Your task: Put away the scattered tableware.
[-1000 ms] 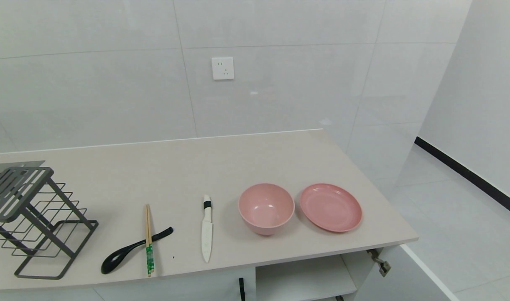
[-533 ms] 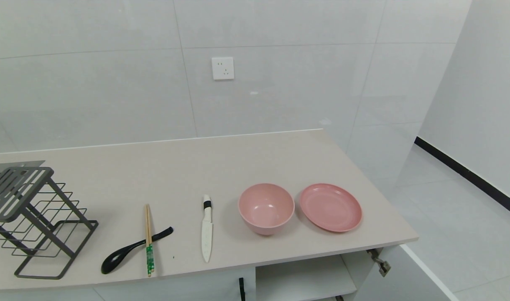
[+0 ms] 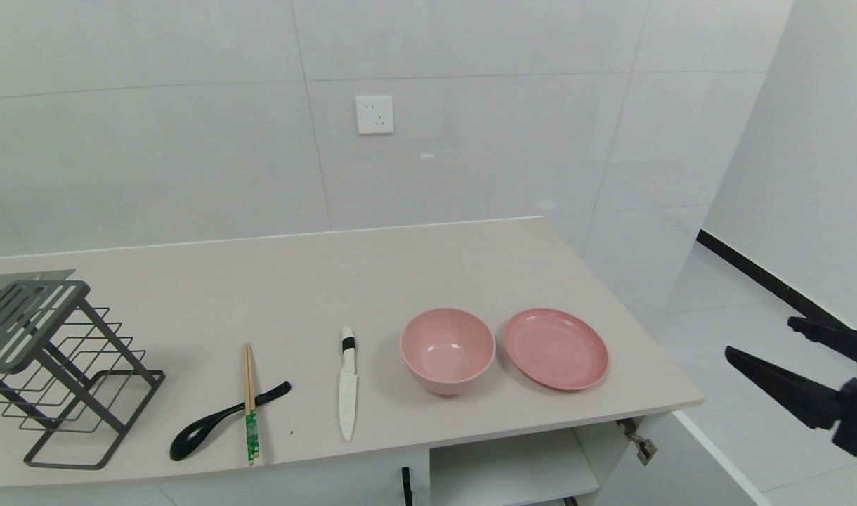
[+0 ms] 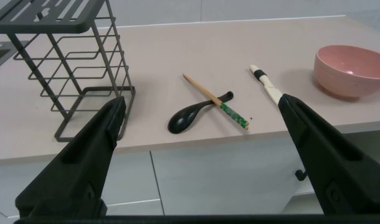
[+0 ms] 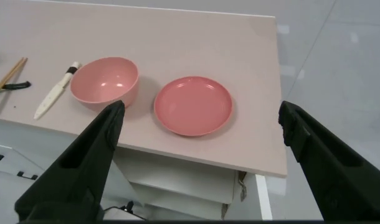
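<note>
Right gripper with black fingers spread wide and nothing between them, off the right end of a long beige tabletop, above pale floor tiles. Left gripper likewise open and empty, held low before the tabletop's front edge.

Behind, a wall of large white tiles with a white wall socket; along the side wall, a black skirting strip. Below the tabletop, a white cabinet with its door swung open and a white shelf inside.

Tableware in a loose row near the front edge:
- At far left, a dark grey wire rack, upright.
- Next, a black spoon with a pair of wooden green-tipped chopsticks laid across its handle.
- Then a white knife with a black band, blade toward the front edge.
- Then a round pink bowl, upright.
- Just beside it, a shallow pink plate, nearest the right end.

Plate and bowl ahead of the right gripper and well apart from it. Spoon and chopsticks ahead of the left gripper, also apart.
</note>
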`<state>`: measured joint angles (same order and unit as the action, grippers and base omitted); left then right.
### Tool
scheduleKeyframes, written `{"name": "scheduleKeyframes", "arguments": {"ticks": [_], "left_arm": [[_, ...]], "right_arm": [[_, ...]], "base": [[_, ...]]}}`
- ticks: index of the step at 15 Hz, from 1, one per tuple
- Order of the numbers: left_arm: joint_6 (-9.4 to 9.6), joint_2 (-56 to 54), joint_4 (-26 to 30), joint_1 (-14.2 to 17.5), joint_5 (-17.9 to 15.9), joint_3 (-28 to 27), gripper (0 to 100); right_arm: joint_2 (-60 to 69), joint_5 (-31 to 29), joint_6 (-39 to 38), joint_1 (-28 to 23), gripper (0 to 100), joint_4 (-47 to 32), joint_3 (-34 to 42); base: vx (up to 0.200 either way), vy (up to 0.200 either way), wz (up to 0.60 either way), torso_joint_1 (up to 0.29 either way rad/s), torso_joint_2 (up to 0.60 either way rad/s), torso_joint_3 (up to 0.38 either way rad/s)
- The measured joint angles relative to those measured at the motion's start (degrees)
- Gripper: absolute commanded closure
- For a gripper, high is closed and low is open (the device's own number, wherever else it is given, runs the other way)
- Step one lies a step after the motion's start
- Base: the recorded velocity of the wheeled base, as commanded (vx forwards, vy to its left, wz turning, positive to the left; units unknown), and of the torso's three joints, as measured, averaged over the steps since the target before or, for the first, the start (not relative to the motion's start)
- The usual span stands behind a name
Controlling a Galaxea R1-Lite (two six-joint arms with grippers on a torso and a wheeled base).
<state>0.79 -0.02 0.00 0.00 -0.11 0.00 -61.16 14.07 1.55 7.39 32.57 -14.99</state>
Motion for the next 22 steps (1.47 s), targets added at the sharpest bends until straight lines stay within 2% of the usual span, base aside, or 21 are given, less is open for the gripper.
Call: {"name": "scheduleKeyframes", "arguments": {"ticks": [5, 9, 15, 22], "left_arm": [[-0.01, 0.0, 0.0, 0.0, -0.2, 0.0, 0], [-0.01, 0.0, 0.0, 0.0, -0.2, 0.0, 0], [0.00, 0.0, 0.0, 0.0, -0.2, 0.0, 0], [-0.01, 0.0, 0.0, 0.0, -0.2, 0.0, 0]], "right_arm": [[-13.4, 0.1, 0.2, 0.1, 0, 4.2, -0.8], [-23.3, 0.0, 0.1, 0.4, 0, 9.3, -5.3], [-39.3, -0.3, -0.2, 0.5, 0, 20.0, -8.1], [-49.7, -0.5, -0.5, 0.4, 0, 22.0, -10.5]], "base": [[0.000, 0.000, 0.00, 0.000, 0.00, 0.000], [0.000, 0.000, 0.00, 0.000, 0.00, 0.000], [0.000, 0.000, 0.00, 0.000, 0.00, 0.000], [0.000, 0.000, 0.00, 0.000, 0.00, 0.000]]}}
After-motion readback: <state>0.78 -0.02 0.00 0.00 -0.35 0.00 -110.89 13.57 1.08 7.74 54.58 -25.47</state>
